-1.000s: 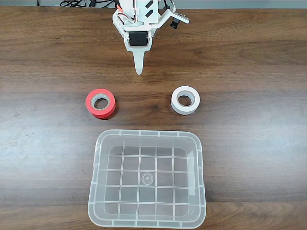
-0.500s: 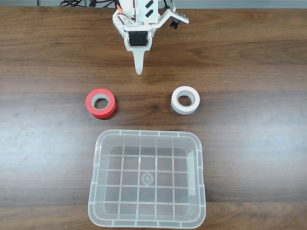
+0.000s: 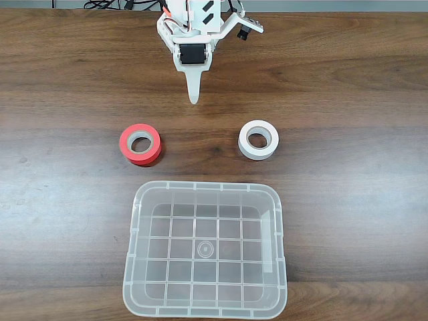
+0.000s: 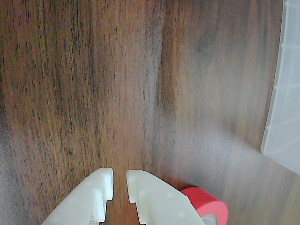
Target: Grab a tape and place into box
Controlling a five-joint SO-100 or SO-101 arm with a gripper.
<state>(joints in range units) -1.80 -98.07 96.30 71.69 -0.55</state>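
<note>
At the lower edge of the wrist view, the fingers (image 4: 119, 180) are seen as two white tips set close together with only a narrow slot between them, nothing being held; they are judged nearly closed rather than spread for a grasp. Bare wood grain is seen directly ahead of them, which suggests no roll has yet been lined up. Beside the right-hand tip in that view, part of a red roll (image 4: 206, 202) is caught, and a pale edge of the box (image 4: 281, 117) is seen at the right border. From the fixed view, the arm (image 3: 195, 30) is found at the top of the worktop (image 3: 348, 73), its tips pointed down the picture toward the gap between the two rolls. The tape (image 3: 259, 140) lies flat, hole upward, below and to the right of the tips and well apart from them; the red roll lies likewise to the left. Both rolls are set just above the box's upper rim, presumably so that only a short carry is needed. The box stands empty, its grid bottom uncovered. The task is judged not yet begun: an opening of the tips and a swing toward the white roll would be called for.
</note>
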